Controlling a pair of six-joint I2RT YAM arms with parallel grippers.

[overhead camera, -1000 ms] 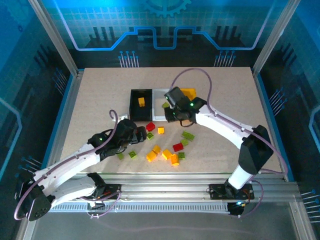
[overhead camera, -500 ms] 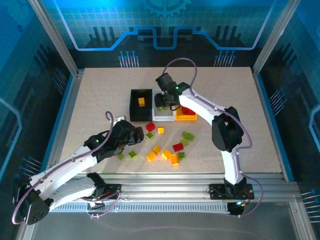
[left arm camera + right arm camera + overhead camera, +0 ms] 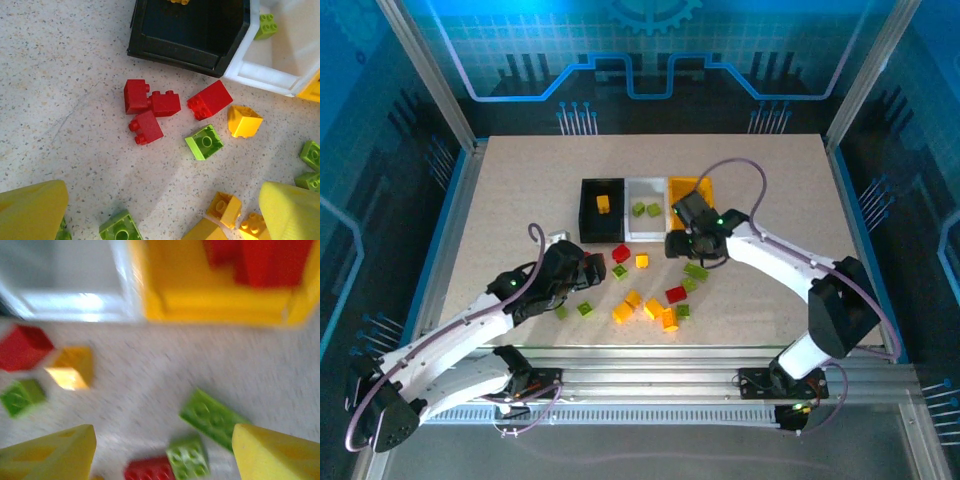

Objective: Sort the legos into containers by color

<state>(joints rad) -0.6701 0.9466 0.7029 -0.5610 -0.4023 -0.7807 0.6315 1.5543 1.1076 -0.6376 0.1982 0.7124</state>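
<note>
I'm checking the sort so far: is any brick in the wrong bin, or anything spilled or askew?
Nothing stands out. The black bin holds a yellow-orange brick, the white bin two green bricks, the yellow bin red bricks. The loose bricks lie scattered on the table, not yet sorted.

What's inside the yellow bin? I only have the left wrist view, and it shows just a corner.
Observer: It holds red bricks; the right wrist view looks into the yellow bin.
Operator: How many green ones are in the white bin?
Observer: The top view shows two green bricks in the white bin.
Operator: Where is the right gripper?
Observer: The right gripper hovers open and empty over the table, just in front of the yellow bin.
</note>
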